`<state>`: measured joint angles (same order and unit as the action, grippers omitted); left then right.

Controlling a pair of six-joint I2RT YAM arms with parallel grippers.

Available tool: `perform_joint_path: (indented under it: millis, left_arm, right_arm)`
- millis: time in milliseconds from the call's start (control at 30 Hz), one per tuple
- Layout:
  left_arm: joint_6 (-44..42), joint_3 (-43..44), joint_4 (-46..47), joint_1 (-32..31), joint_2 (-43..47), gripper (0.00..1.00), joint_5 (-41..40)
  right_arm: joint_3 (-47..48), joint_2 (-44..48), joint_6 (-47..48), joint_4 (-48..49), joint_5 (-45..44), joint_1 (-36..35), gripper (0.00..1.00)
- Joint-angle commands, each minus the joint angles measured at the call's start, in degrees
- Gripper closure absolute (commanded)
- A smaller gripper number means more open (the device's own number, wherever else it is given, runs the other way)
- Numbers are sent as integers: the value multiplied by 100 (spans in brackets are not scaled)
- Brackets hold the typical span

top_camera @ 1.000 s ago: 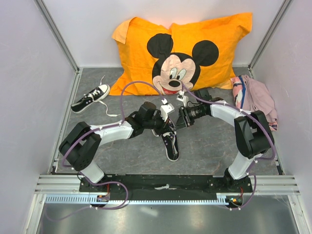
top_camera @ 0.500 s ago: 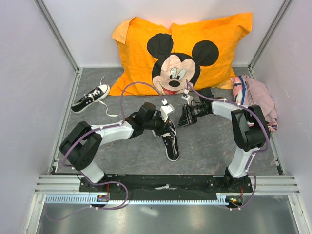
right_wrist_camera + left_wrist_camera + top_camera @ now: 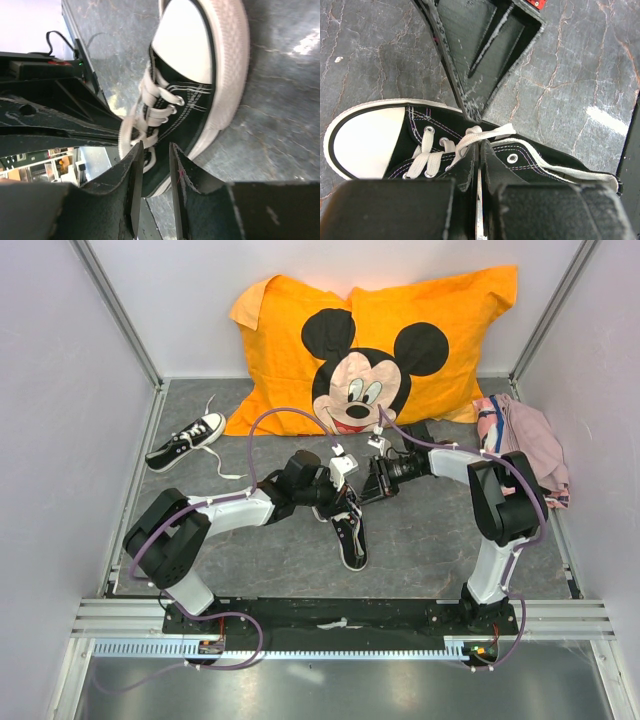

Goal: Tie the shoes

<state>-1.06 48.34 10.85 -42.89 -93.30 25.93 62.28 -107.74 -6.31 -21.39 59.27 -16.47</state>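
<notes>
- The nearer shoe [image 3: 351,538] stood on its sole in the middle of the grey table [image 3: 440,540]. Its white toe cap pointed away from the arm bases, and its laced top sat under both pincers.
- Its white lace [image 3: 490,134] crossed through the eyelets and lay loose over the tongue, with no bow in it.
- The left gripper [image 3: 479,162] hung low over the shoe's opening, its arm stretched in from the left. Its fingers were pressed together on a strand of the lace, with only a slit between them.
- The right gripper [image 3: 155,147] faced it from the right. Its fingers stood a narrow gap apart, and the shoe showed through the gap. Its tips were just beside the lace loops at the shoe's side, clamping nothing.
- In the left wrist view, one right finger ended at the shoe's edge, next to the lace.
- The other shoe [image 3: 187,441] lay well apart at the far left, near the wall, with its laces trailing on the table.
- An orange pillow [image 3: 440,310] with a cartoon mouse leaned against the back wall.
- A pink cloth [image 3: 525,440] was bundled at the far right.
</notes>
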Motion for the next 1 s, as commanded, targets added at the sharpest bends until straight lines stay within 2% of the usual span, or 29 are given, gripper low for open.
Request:
perform_joint_path:
  millis: [0,333,500,733,900,967]
  left_arm:
    - [-228,79,207,-35,-83,99,140]
    - [-245,88,207,-35,-83,99,175]
    - [-246,114,207,-35,-92,98,219]
    - [-272,106,224,-35,-84,98,281]
    - [-298,106,224,-35,-75,99,272]
    - [-298,97,216,-35,-57,98,281]
  right_arm:
    - [-32,-19,-2,170,357,-85,65]
    - [-49,-1,-46,187,481,-199,62]
    - [-50,-45,-64,196,498,-243,65]
    - [-67,-45,-134,258,569,-234,80]
    - [-85,-19,-152,267,586,-243,100]
    - [-93,-1,-160,267,551,-234,100]
